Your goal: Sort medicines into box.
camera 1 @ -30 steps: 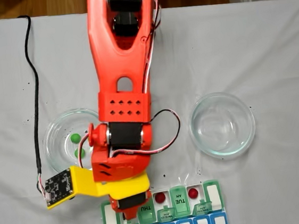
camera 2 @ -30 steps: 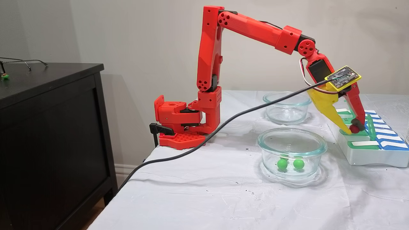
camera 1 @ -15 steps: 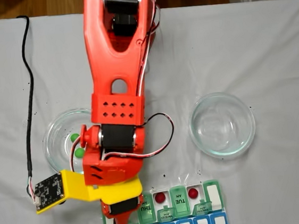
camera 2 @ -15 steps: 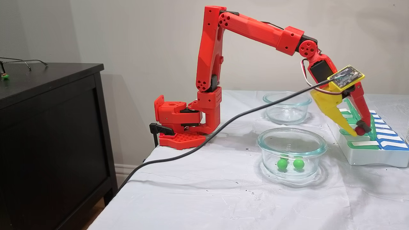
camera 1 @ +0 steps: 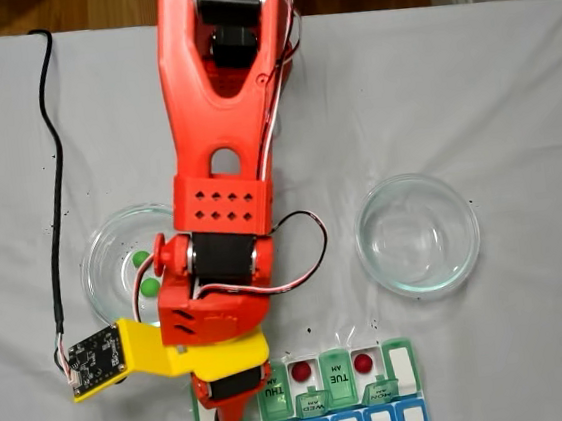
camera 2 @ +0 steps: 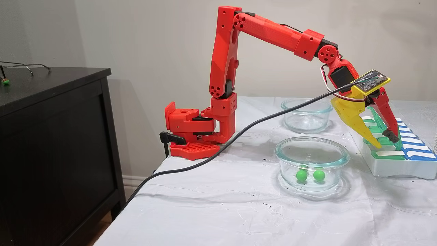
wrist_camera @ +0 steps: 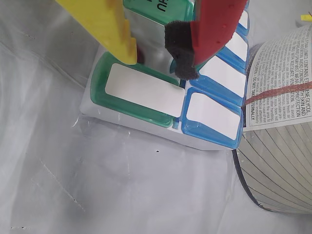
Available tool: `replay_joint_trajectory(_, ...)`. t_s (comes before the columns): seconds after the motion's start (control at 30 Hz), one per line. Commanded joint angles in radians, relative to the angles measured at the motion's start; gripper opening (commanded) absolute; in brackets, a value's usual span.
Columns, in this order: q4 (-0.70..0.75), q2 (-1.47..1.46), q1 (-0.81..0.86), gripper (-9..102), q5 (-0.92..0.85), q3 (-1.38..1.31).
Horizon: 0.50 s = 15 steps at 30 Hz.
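The fingers (camera 2: pixel 385 140) are standing spread apart and holding nothing, hovering over the near end of the box (camera 2: pixel 392 164) on the table (camera 2: pixel 239 205). Two green medicines (camera 2: pixel 310 175) are lying in the closer glass dish (camera 2: pixel 312 150); two red medicines (camera 1: pixel 332 367) are sitting in open box compartments.

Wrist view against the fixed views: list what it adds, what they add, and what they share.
The wrist view adds the fine-print label of a cylindrical container beside the pill organizer, and the black pad on the red finger. The fixed views add two green pills in the nearer glass bowl, an empty glass bowl, two dark red pills in open compartments, and the arm's base. Shared: the open gripper over the organizer's end.
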Motion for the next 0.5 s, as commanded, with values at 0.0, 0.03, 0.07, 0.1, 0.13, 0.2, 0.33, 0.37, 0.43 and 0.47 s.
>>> replay_joint_trajectory(0.0, 0.006, 0.1, -0.023, 14, -0.009, -0.02)
replay_joint_trajectory(0.03, 0.014, 0.106, -0.02, 15, -0.011, -0.026)
replay_joint_trajectory(0.07, 0.029, 0.115, -0.015, 15, -0.011, -0.035)
replay_joint_trajectory(0.1, 0.052, 0.126, -0.009, 15, -0.012, -0.051)
replay_joint_trajectory(0.13, 0.083, 0.137, -0.003, 16, -0.014, -0.069)
replay_joint_trajectory(0.2, 0.167, 0.155, 0.009, 19, -0.009, -0.115)
replay_joint_trajectory(0.33, 0.379, 0.218, 0.029, 16, -0.095, -0.179)
replay_joint_trajectory(0.37, 0.403, 0.245, 0.038, 12, -0.118, -0.179)
replay_joint_trajectory(0.43, 0.457, 0.284, 0.061, 1, -0.164, -0.199)
replay_joint_trajectory(0.47, 0.494, 0.29, 0.072, 0, -0.193, -0.219)
